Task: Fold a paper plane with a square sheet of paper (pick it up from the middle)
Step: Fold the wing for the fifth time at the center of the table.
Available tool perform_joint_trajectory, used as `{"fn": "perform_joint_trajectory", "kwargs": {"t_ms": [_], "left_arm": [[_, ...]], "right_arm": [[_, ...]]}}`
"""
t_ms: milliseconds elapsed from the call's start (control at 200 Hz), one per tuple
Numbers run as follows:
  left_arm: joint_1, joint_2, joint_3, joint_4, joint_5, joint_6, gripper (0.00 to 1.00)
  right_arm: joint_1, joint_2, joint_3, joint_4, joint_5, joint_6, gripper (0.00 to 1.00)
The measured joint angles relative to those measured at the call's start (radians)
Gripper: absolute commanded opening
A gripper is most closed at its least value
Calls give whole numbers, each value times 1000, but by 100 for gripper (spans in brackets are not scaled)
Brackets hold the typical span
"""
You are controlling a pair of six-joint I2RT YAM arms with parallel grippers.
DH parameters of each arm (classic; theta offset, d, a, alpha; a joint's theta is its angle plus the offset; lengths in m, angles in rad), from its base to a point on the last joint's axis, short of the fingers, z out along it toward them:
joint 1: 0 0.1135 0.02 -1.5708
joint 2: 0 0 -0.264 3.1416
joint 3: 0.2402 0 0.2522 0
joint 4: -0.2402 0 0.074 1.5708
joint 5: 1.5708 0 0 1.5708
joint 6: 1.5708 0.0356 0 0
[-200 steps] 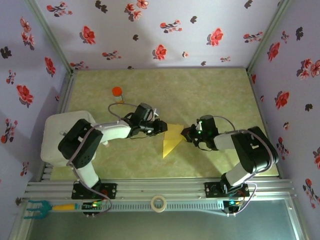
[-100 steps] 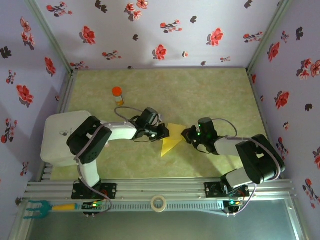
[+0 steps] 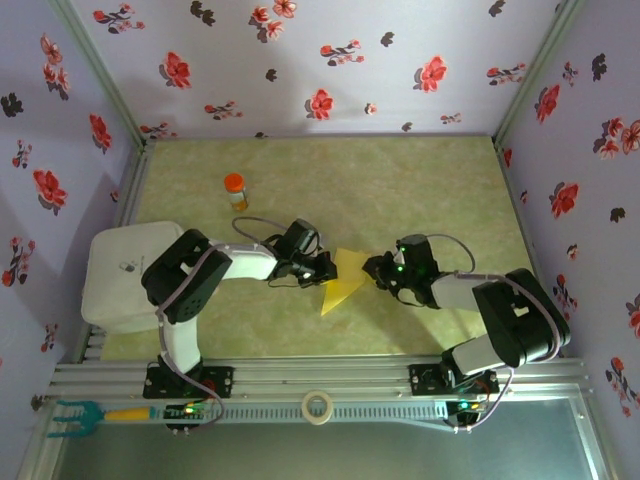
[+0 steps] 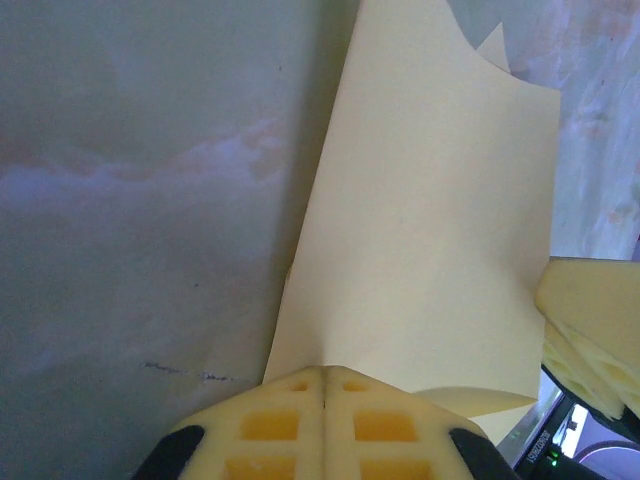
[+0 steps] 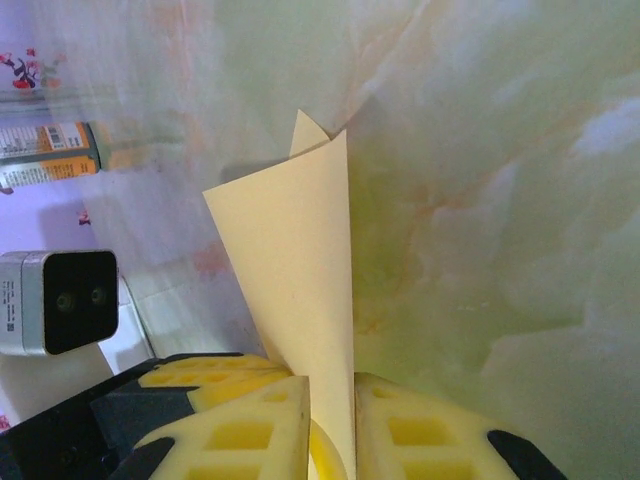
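Paper [image 3: 343, 280]: yellow, already folded down to a pointed, roughly triangular shape, lying nearly flat on mid-bench [image 3: 430, 180], point toward the near edge.

Far left: orange-capped bottle [image 3: 234, 189] upright, well apart from the work, not involved.

Left claw [image 3: 328, 268]: pressed together on the paper's left edge. Confirmed in left wrist view, with yellow pads closed and the sheet lying under them. Slight curl noted at the far corner, a second layer peeking behind it.

Centre: paper spanning the gap between both claws, resting on the bench.

Right claw [image 3: 372, 268]: opening at the paper's right edge. Right wrist view gives the sheet's broad face between the parted pads, at least two layers visible at the tip.

Progress, as judged: early folds done, square reduced to a pointed form. Not yet narrowed to a dart with centre crease. Remaining: further lengthwise folds, wing folds, crease pressing, release. Roughly midway at best.
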Motion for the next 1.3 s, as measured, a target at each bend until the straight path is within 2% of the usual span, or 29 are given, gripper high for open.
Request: {"fn": "perform_joint_trajectory", "kwargs": {"t_ms": [445, 525, 650, 715, 800, 900, 1020, 1130, 1300], "left_arm": [[0, 0, 0, 0, 0, 3, 4], [0, 0, 0, 0, 0, 3, 4], [0, 0, 0, 0, 0, 4, 7], [0, 0, 0, 1, 0, 7, 11], [0, -9, 0, -1, -1, 23, 24], [-1, -56, 0, -26, -15, 54, 33], [-18, -147, 0, -74, -72, 112, 40], [-84, -211, 13, -152, -171, 205, 45], [-221, -217, 58, -282, -336, 338, 51]], "right_arm": [[-39, 110, 62, -3, -118, -101, 24], [-40, 124, 64, -1, -132, -108, 22], [-42, 148, 75, 2, -150, -120, 9], [-43, 154, 77, 2, -156, -126, 6], [-44, 154, 77, 3, -161, -124, 4], [-44, 154, 77, 18, -161, -93, 3], [-44, 153, 72, 47, -157, -19, 2], [-45, 151, 56, 86, -148, 55, 2], [-45, 150, 56, 110, -145, 113, 2]]}}
